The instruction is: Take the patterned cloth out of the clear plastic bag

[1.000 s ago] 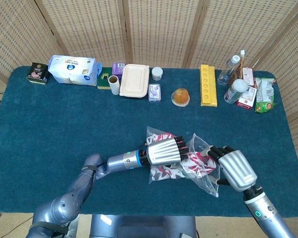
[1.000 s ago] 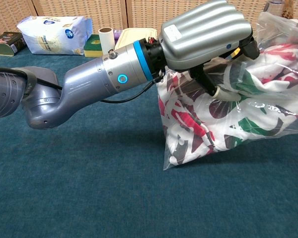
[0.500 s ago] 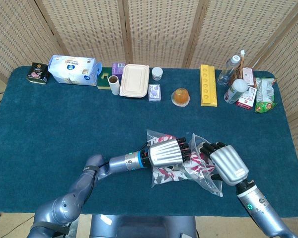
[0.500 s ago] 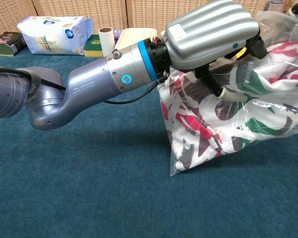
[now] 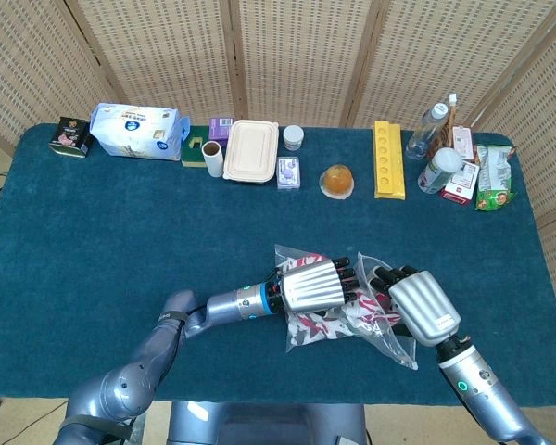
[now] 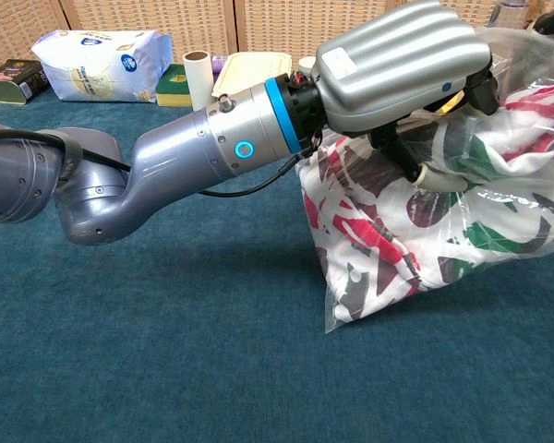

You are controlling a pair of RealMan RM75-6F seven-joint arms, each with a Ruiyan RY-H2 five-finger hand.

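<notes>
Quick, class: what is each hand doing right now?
Left hand: grips the clear plastic bag with the patterned cloth inside.
Right hand: fingers on the bag's other end; grip cannot be told.

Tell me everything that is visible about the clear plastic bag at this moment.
The clear plastic bag is thin, glossy and crumpled, and is held up over the front part of the blue table. The patterned cloth, white with red, green and dark shapes, fills it and is wholly inside. The left hand lies over its top, fingers on it; the right hand touches its right end. Its lower corner hangs just over the table.
</notes>
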